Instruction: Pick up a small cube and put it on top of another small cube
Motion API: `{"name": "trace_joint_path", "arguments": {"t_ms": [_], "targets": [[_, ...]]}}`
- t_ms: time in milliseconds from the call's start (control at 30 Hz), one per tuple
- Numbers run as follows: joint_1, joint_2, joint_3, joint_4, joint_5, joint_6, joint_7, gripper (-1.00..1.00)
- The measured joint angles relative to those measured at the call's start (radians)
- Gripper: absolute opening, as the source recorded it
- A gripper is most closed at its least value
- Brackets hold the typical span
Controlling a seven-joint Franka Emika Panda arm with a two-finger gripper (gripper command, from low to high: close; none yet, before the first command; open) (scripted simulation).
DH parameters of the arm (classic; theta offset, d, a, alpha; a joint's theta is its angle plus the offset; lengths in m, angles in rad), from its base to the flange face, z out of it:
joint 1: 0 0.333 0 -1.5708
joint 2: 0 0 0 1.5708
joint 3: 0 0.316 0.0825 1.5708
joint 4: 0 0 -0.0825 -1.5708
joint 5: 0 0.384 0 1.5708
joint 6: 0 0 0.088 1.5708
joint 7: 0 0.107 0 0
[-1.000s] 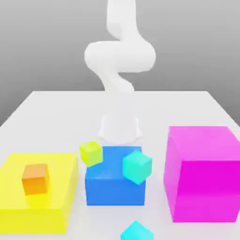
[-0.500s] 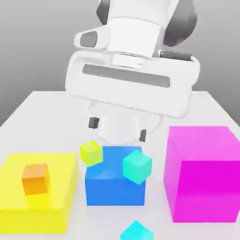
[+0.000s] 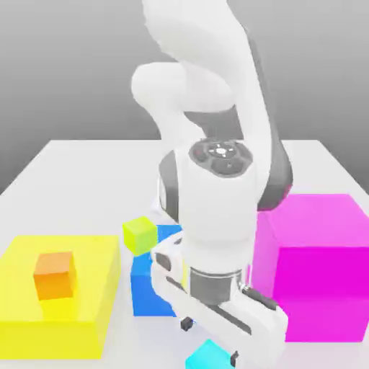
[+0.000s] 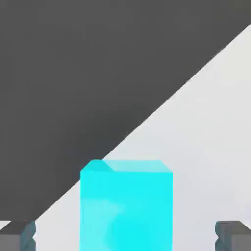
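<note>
A small cyan cube (image 3: 204,355) lies on the white table at the front edge, before the blue block. My gripper (image 3: 210,339) hangs low right over it, open, with one dark fingertip (image 3: 186,324) on each side. In the hand view the cube (image 4: 126,203) stands between the two fingertips (image 4: 17,235), apart from both, close to the table's edge. The other small cube is hidden behind my arm.
A blue block (image 3: 148,287) stands just behind the gripper, with a lime-green small cube (image 3: 139,234) at its far corner. A big magenta block (image 3: 324,267) is on the exterior view's right. On the left a flat yellow block (image 3: 79,317) carries an orange cube (image 3: 55,275).
My hand has come down from high over the blocks to the cyan cube at the front edge. The arm now covers the cyan cube on the blue block. The jaws stayed open.
</note>
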Motion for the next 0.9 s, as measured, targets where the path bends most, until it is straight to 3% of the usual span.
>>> {"name": "trace_joint_path", "arguments": {"t_ms": [33, 267, 400, 667, 900], "targets": [[0.012, 0.031, -0.015, 0.006, -0.013, 0.024, 0.010, -1.00], [0.013, 0.036, -0.016, 0.007, -0.014, 0.030, 0.011, -1.00], [-0.021, -0.090, 0.030, -0.020, 0.048, -0.068, -0.034, -1.00], [-0.027, -0.337, 0.053, -0.142, 0.039, -0.224, -0.143, -1.00], [0.005, -0.578, 0.046, -0.262, 0.143, -0.333, -0.326, -1.00]]}}
